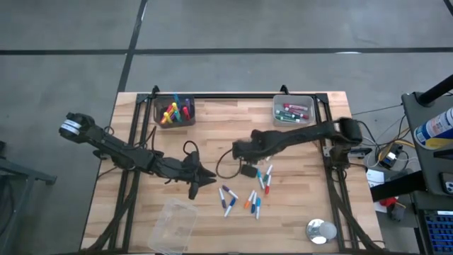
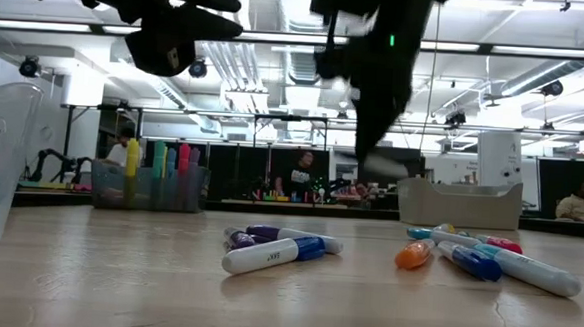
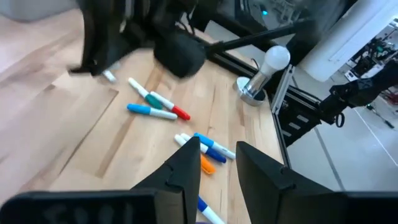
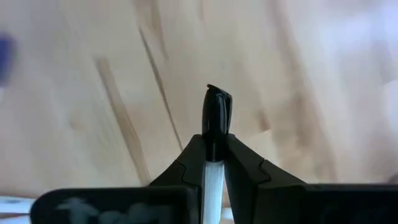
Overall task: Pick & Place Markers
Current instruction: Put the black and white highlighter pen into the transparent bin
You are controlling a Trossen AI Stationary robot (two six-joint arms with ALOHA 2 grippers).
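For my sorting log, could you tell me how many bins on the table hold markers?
2. The left bin sits at the table's far edge, the right bin along the same edge.

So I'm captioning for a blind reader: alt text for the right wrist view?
The right pincer is shut on a white marker with a black cap, held above the blurred wooden table.

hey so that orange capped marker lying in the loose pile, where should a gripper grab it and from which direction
Grip the orange-capped marker across its white barrel near the middle, coming straight down from above. It lies flat on the table, and other markers lie close beside it, so a side approach would likely bump them.
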